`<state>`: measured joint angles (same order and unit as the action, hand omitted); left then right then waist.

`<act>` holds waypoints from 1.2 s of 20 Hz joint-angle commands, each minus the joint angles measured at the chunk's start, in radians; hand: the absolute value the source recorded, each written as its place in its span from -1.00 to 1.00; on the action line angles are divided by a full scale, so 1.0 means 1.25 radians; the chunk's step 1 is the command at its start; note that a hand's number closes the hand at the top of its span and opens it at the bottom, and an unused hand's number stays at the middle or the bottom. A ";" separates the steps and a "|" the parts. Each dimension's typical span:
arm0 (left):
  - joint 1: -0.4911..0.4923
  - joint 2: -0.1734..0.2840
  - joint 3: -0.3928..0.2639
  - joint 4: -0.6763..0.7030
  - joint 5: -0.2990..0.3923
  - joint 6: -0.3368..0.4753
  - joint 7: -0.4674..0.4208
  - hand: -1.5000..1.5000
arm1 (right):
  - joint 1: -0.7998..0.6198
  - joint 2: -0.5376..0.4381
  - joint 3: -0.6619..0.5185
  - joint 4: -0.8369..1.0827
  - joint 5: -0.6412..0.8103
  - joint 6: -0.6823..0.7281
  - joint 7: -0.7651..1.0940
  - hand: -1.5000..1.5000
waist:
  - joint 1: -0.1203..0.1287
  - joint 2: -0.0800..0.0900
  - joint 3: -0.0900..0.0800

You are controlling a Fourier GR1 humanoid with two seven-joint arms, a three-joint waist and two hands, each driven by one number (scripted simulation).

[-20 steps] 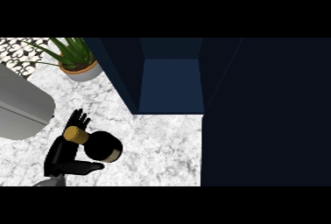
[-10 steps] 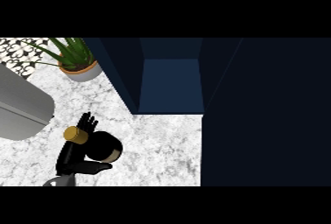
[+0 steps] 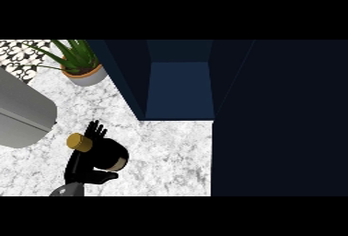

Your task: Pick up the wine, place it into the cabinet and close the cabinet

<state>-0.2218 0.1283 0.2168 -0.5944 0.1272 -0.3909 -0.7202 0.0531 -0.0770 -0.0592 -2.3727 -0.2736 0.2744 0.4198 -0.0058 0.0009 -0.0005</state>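
Down on the marble counter [image 3: 170, 152], the wine bottle [image 3: 102, 154] stands towards the lower left, seen almost from straight above: a gold cap [image 3: 79, 142] at its upper left and the dark, round body spreading below it. One black hand [image 3: 85, 168] comes up from the bottom edge on a grey forearm [image 3: 66, 190] and reaches around that bottle. Its fingers [image 3: 95, 130] poke out past the far side of the cap, fanned a little, while the thumb [image 3: 103, 176] hooks round the near side of the body, so the hand is still open around the wine, not yet closed on it. From where it enters, at the view's left, it reads as the left hand. The other hand shows nowhere.

The bottle sits on the counter side, apart from the cabinet [image 3: 178, 87], which lies up and to the right. That cabinet is open: a dark blue compartment with its floor visible, flanked by dark walls. A big dark panel [image 3: 279, 120] fills the whole right side of the view; whether it is the cabinet's door I cannot tell.

In the top left corner, a potted plant [image 3: 78, 62] with spiky green leaves stands in a pale pot. Along the left edge, a rounded grey object [image 3: 20, 115] lies just beside the hand's fingertips, not touching them.
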 commanded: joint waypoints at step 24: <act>0.003 0.013 -0.023 0.146 -0.012 -0.027 -0.190 1.00 | 0.037 0.022 0.004 0.021 0.019 0.026 -0.046 -1.00 | 0.004 -0.001 0.000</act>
<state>-0.2988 0.1653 0.1974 -0.4136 0.1149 -0.3755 -0.8519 0.0852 -0.0639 -0.0693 -2.3526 -0.2704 0.3068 0.3737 -0.0043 -0.0036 0.0061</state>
